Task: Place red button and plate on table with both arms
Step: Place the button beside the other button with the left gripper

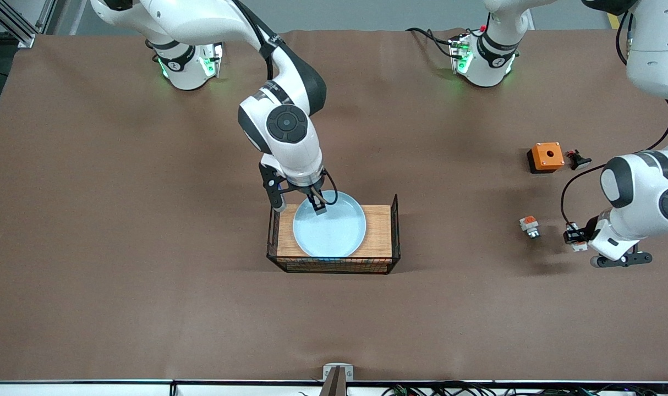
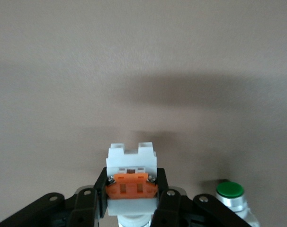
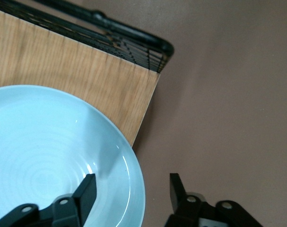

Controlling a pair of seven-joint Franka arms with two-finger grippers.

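The pale blue plate (image 1: 329, 225) lies on the wood-topped wire rack (image 1: 379, 221) in the middle of the brown table (image 1: 147, 231). My right gripper (image 1: 299, 206) is open and straddles the plate's rim at the edge toward the right arm's base. In the right wrist view, one finger of the right gripper (image 3: 131, 182) is over the plate (image 3: 49, 156) and the other is outside it. My left gripper (image 1: 573, 237) is shut on the red button (image 2: 131, 175), a white part with an orange block. It holds the button low over the table at the left arm's end.
A similar white-and-orange part (image 1: 529, 226) lies on the table beside the left gripper. An orange cube box (image 1: 546, 157) and a small black part (image 1: 578, 159) lie farther from the front camera. A green-capped part (image 2: 230, 190) shows beside the left fingers. The rack has raised wire ends (image 3: 134, 40).
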